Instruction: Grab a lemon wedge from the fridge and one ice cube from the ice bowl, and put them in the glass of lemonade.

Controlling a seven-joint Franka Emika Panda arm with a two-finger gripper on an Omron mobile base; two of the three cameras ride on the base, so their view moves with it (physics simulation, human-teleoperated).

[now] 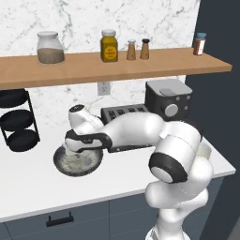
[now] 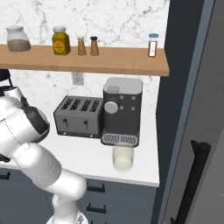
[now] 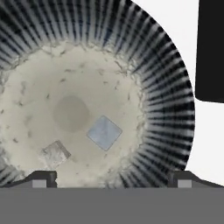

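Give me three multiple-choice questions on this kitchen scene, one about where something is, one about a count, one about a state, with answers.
1. Where does the glass of lemonade stand?
A. On the shelf
B. On the counter in front of the coffee machine
C. Inside the ice bowl

2. How many square cubes lie in the ice bowl?
A. Two
B. Five
C. None

3. How do the gripper's fingers stand?
A. Shut on a cube
B. Shut on the bowl's rim
C. Open, holding nothing

Answers:
1 B, the right base view shows the glass on the white counter just before the machine's drip tray.
2 A, the hand view shows a pale blue cube and a greyer cube on the bowl's floor.
3 C, the two tips sit far apart at the bottom of the hand view, with nothing between them.
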